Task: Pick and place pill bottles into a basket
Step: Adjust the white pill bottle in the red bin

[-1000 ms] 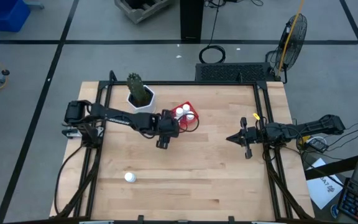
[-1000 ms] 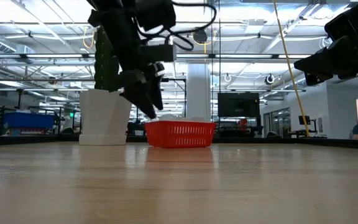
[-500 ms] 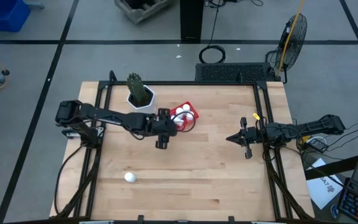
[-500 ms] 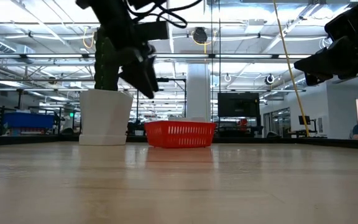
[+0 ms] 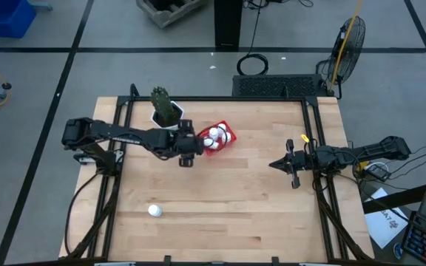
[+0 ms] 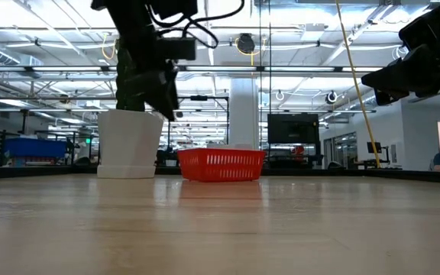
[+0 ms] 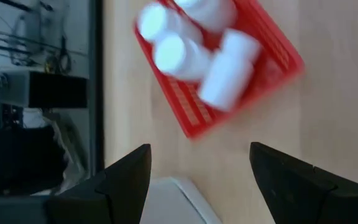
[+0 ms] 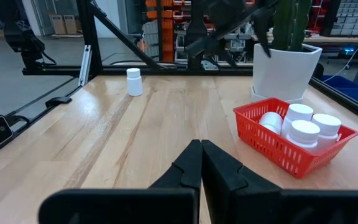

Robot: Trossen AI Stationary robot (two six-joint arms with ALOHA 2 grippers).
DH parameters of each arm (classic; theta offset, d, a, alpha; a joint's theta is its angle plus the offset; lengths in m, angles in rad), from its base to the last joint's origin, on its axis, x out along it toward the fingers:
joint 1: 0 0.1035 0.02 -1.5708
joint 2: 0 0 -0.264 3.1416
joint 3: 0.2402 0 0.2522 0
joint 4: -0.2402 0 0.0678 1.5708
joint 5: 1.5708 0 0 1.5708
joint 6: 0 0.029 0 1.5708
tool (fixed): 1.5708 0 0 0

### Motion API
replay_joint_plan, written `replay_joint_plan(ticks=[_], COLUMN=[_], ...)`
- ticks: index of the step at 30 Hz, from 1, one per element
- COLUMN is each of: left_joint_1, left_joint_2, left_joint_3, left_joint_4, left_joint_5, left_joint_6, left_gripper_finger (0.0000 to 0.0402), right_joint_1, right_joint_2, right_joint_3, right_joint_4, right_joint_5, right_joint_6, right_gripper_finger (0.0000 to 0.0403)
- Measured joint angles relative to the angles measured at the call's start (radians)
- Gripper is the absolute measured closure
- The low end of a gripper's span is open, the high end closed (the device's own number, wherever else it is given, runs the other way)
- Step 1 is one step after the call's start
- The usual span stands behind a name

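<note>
Left pincer (image 5: 186,157) gapes empty beside basket (image 5: 222,143); lone bottle (image 5: 154,210) stands upright.

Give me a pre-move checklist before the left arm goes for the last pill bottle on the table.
1. Left gripper open and empty: ok.
2. Left gripper clear of the basket: ok, beside its left edge.
3. Bottles in basket inside the walls: ok; four visible, one on its side.
4. Loose pill bottle upright on open table near the front edge: ok.
5. Cactus pot close to the left arm: not ok, watch it when swinging.
6. Right gripper shut, parked at the right side: ok.
</note>
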Motion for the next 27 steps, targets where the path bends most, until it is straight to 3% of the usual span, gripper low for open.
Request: replay_joint_plan(ticks=[8, 18, 27], left_joint_1=[0.094, 0.178, 0.241], left_joint_2=[0.012, 0.025, 0.071], left_joint_3=[0.003, 0.096, 0.153], left_joint_4=[0.131, 0.094, 0.043], left_joint_5=[0.072, 0.537, 0.657], left_joint_6=[0.048, 0.055, 0.083], left_gripper_finger=[0.0128, 0.0128, 0.0128], right_joint_1=[0.000, 0.000, 0.000], right_joint_2=[0.000, 0.000, 0.000], right_joint_3=[0.000, 0.000, 0.000], right_joint_4=[0.000, 0.000, -0.001], right_joint_5=[0.000, 0.000, 0.000], right_joint_6=[0.000, 0.000, 0.000], right_gripper_finger=[0.0403, 0.0403, 0.0403])
